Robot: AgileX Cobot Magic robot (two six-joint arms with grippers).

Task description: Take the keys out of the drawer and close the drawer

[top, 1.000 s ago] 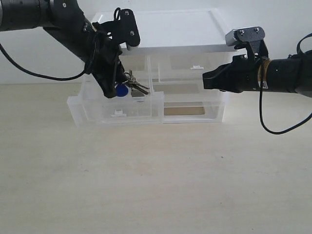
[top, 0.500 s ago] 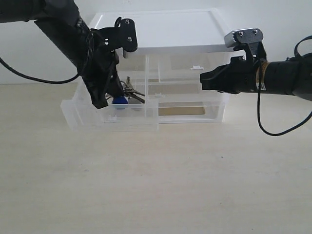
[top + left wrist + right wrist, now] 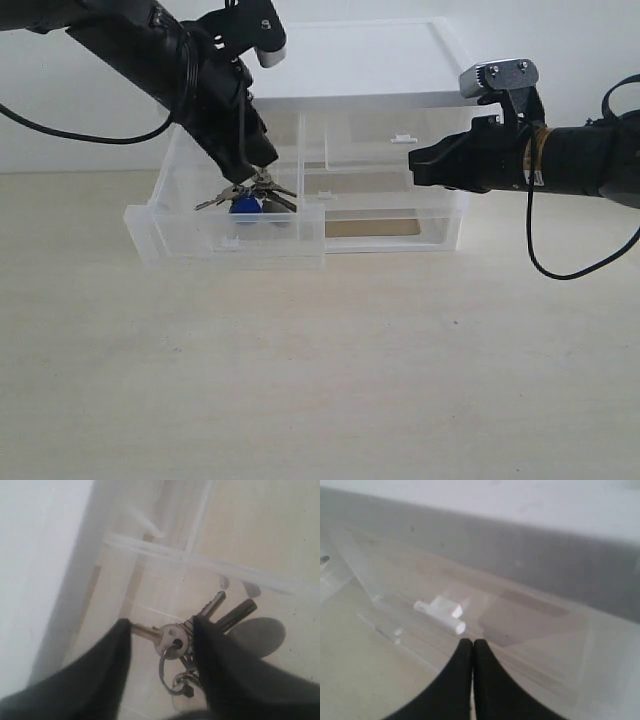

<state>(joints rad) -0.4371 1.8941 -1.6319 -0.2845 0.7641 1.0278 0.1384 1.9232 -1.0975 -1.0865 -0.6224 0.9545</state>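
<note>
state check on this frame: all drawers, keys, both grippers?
drawer: pulled out, open.
upper right drawer: closed.
lower drawer: looks closed.
keys: inside the open drawer, not taken out yet.
left gripper: open, fingers on either side of the keys.
right gripper: shut, empty, in front of the upper right drawer.

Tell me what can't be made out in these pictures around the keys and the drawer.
- Whether the left tool grips the keys: in the left wrist view its fingers flank them, contact unclear; in the exterior view the left arm covers it.
- The blue tag: left wrist view, apparently behind the fingers.
- Back of the drawer: exterior view, behind the left arm.
</note>
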